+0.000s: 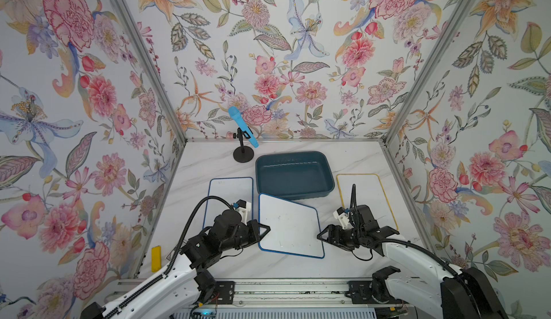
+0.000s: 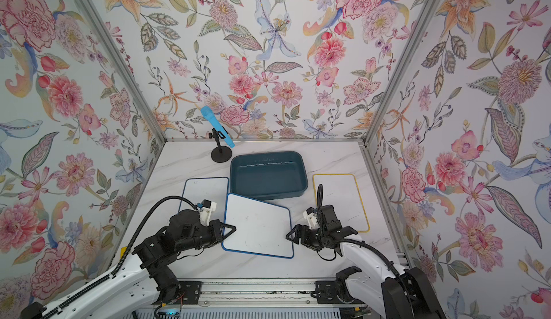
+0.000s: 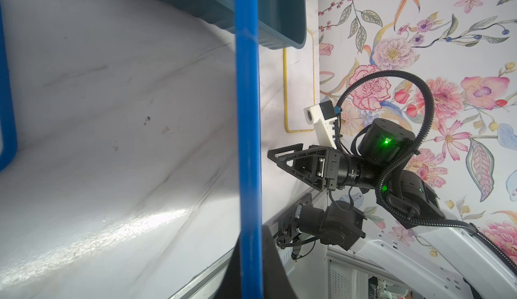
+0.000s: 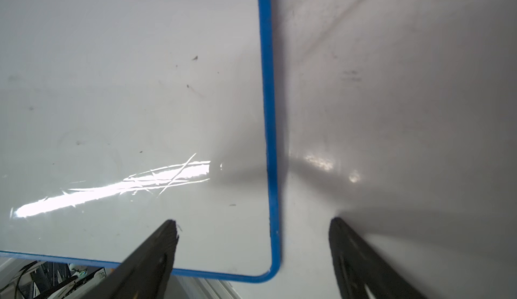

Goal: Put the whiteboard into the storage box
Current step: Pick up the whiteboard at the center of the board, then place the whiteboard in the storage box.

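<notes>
A white whiteboard with a blue frame (image 1: pixel 290 228) (image 2: pixel 258 228) lies tilted in the middle of the table in both top views. Its far left corner overlaps the near rim of the dark teal storage box (image 1: pixel 293 155) (image 2: pixel 268 155). My left gripper (image 1: pixel 264 229) (image 2: pixel 231 229) is shut on the board's left edge. In the left wrist view the blue frame (image 3: pixel 247 115) runs between the fingers of the left gripper (image 3: pixel 249 244). My right gripper (image 1: pixel 320 237) (image 4: pixel 253 220) is open, astride the board's (image 4: pixel 126 102) right edge near its near corner.
A second blue-framed whiteboard (image 1: pixel 231 189) lies flat left of the box, partly under my left arm. A yellow-framed one (image 1: pixel 365 195) lies to the right. A blue microphone (image 1: pixel 243 129) on a black stand stands beside the box's far left corner. A yellow block (image 1: pixel 156 258) sits at the front left.
</notes>
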Tool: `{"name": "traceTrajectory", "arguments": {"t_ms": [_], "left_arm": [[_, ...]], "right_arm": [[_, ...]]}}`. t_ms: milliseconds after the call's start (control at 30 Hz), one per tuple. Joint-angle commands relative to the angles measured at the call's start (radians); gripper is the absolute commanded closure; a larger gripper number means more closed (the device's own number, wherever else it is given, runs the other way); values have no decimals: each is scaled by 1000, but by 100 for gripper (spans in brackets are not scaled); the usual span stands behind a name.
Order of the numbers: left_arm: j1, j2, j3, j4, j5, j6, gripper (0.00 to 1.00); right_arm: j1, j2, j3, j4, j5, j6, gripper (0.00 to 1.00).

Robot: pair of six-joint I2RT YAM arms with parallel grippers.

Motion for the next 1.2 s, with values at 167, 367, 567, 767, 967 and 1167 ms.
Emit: {"name": "traceTrajectory", "arguments": {"t_ms": [167, 367, 567, 767, 967, 1167], "left_arm": [[7, 25, 206, -226, -97, 122, 100], [5, 106, 377, -330, -109, 173, 100], [6, 162, 566, -373, -101, 215, 100], [5, 224, 762, -406, -114, 271, 100], [21, 357, 890, -384, -174, 343, 100], [121, 429, 878, -198, -148, 362, 100]], "right_arm": [[-74, -23, 43, -191, 45, -54, 12], [-103, -19, 69, -203, 42, -73, 13], [-117, -15, 83, -203, 42, -82, 13], [-125, -13, 83, -202, 42, -89, 13], [-134, -13, 94, -203, 37, -94, 13], [-140, -22, 125, -203, 43, -90, 13]]}}
